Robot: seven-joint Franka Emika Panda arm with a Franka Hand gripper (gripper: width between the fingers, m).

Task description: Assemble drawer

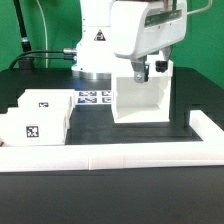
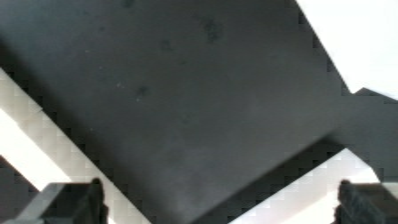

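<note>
Drawer housing [image 1: 135, 100], the big open-fronted white box, stands upright on the black table [image 1: 150, 190] a little toward the exterior view's right, with its open side turned to that camera. The gripper [image 1: 153, 70] only appears to hang over the housing's upper edge, near the corner on the exterior view's right. So the part lies off to the side of the tool, and going straight down would not meet its thin upright wall. The tips do not touch that rim.

Next in size, the long low border rail [image 1: 110, 153] runs across the front of the table and turns up along the exterior view's right, well apart from the housing. The knobless-looking tray [image 1: 40, 120] (its knob may simply face away) sits at the exterior view's left with a square tag on its near face. It is well clear of the arm and would have to travel toward the exterior view's right to reach the housing's mouth. Between tray and housing the marker board [image 1: 93, 98] lies flat, low enough not to block a lifted part.

In the wrist view the gripper [image 2: 217, 205] has its fingers [image 2: 71, 203] spread wide with dark surface and part of the white border rail between them, holding nothing.
</note>
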